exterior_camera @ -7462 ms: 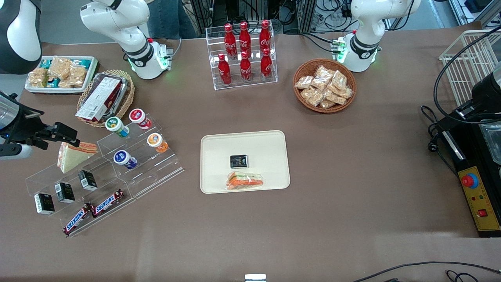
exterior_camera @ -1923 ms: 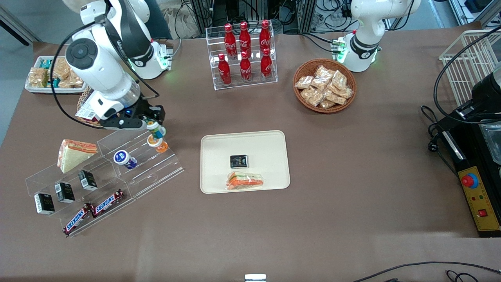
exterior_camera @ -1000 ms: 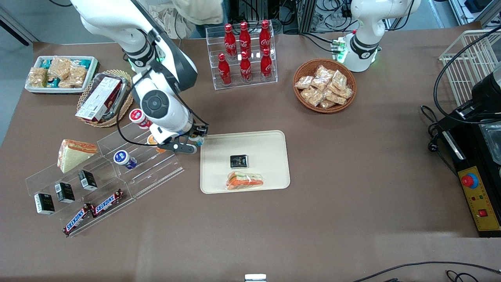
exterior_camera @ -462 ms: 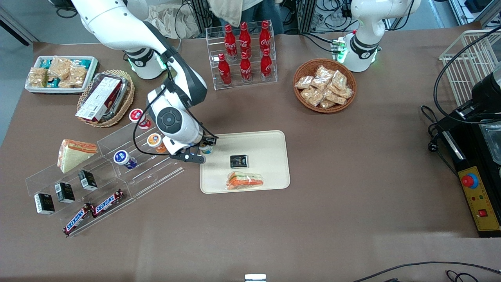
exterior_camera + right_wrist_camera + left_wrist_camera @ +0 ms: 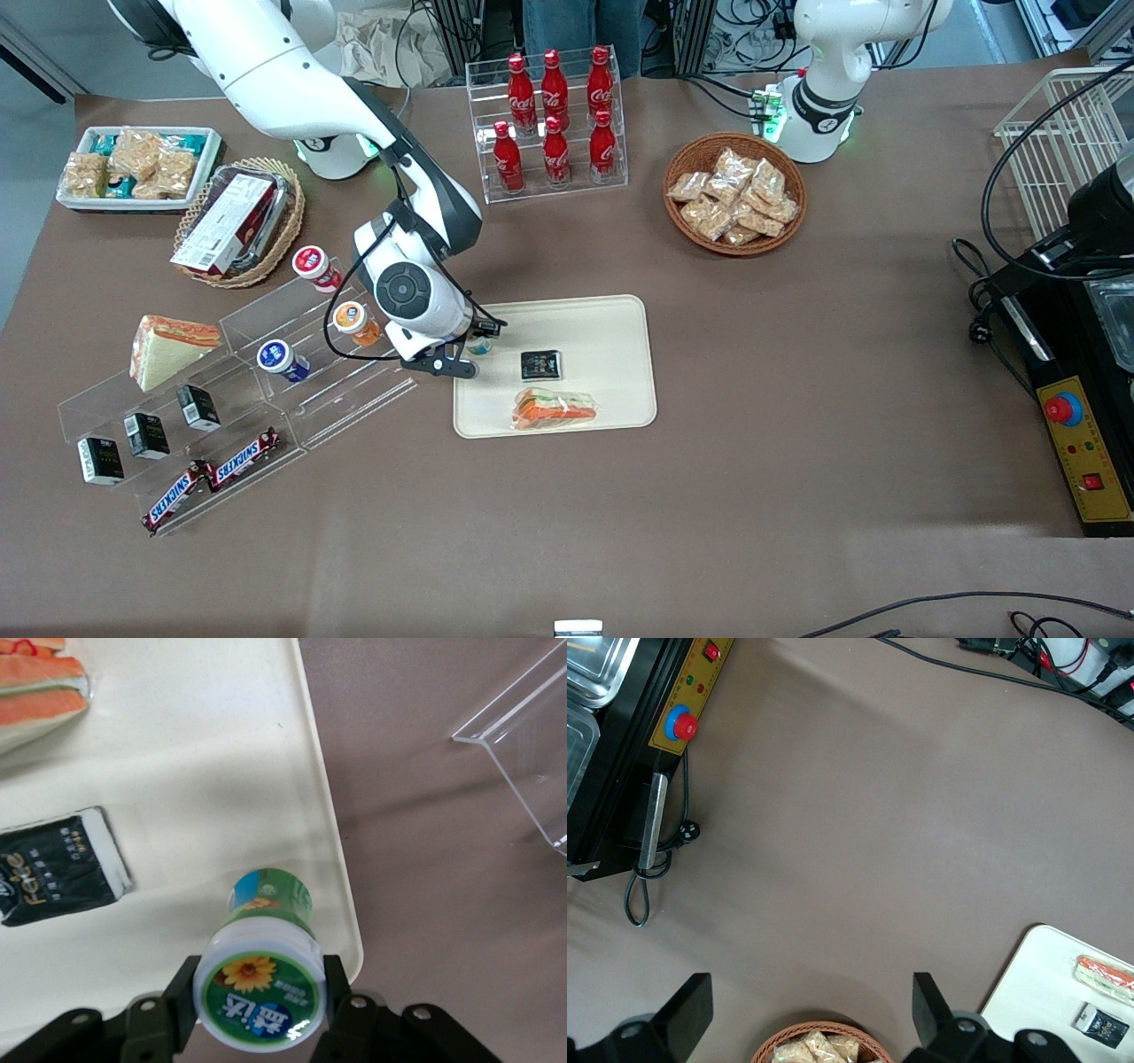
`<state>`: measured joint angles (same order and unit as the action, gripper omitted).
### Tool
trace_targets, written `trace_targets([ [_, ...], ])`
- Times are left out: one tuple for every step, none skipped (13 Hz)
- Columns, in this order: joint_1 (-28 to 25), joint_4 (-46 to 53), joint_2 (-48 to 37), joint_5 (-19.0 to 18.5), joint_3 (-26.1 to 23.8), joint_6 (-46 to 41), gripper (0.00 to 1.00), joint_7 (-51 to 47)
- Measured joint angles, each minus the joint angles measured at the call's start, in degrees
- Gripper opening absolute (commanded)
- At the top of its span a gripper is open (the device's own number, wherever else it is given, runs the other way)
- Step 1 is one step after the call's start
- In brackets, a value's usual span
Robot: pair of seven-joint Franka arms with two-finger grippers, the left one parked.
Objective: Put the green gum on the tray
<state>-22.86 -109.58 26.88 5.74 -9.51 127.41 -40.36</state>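
The green gum (image 5: 260, 992), a small bottle with a green-and-white sunflower lid, is held upright in my right gripper (image 5: 260, 994), which is shut on its lid. Its teal-green body (image 5: 479, 344) hangs over the cream tray (image 5: 611, 341) just inside the rim (image 5: 330, 833) nearest the acrylic shelf. I cannot tell whether its base touches the tray. In the front view the wrist (image 5: 416, 306) covers most of the bottle.
On the tray lie a black packet (image 5: 540, 364) and a wrapped sandwich (image 5: 555, 409), both close to the gum. The stepped acrylic shelf (image 5: 354, 372) with red-lidded (image 5: 312, 264), orange-lidded (image 5: 353, 318) and blue-lidded (image 5: 278, 356) bottles stands beside the tray toward the working arm's end.
My gripper took the green gum off the acrylic shelf and carried it to the tray; over the last half second it moved a little farther in over the tray's rim.
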Motion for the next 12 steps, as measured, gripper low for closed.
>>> trace_targets([
  [0.0, 0.06, 0.27, 0.0, 0.0, 0.18, 0.48, 0.0],
  [-0.03, 0.08, 0.37, 0.0, 0.0, 0.21, 0.5, 0.0],
  [-0.15, 0.08, 0.4, 0.0, 0.0, 0.21, 0.84, 0.0],
  [-0.34, 0.08, 0.4, 0.0, 0.0, 0.22, 1.0, -0.01],
  [-0.51, 0.09, 0.4, 0.0, 0.0, 0.23, 1.0, -0.02],
  [-0.63, 0.12, 0.4, 0.0, 0.0, 0.23, 1.0, -0.02],
  [-0.7, 0.2, 0.39, 0.0, 0.0, 0.23, 1.0, -0.02],
  [-0.71, 0.29, 0.4, 0.0, 0.0, 0.23, 1.0, -0.01],
  [-0.71, 0.45, 0.39, 0.0, 0.03, 0.23, 1.0, 0.03],
  [-0.69, 0.78, 0.32, -0.23, 0.13, 0.24, 1.0, 0.24],
  [-0.6, 1.51, 0.06, -0.71, 0.31, 0.14, 1.0, 1.02],
  [-0.4, 2.68, -0.45, -1.24, 0.57, -0.87, 1.0, 2.38],
])
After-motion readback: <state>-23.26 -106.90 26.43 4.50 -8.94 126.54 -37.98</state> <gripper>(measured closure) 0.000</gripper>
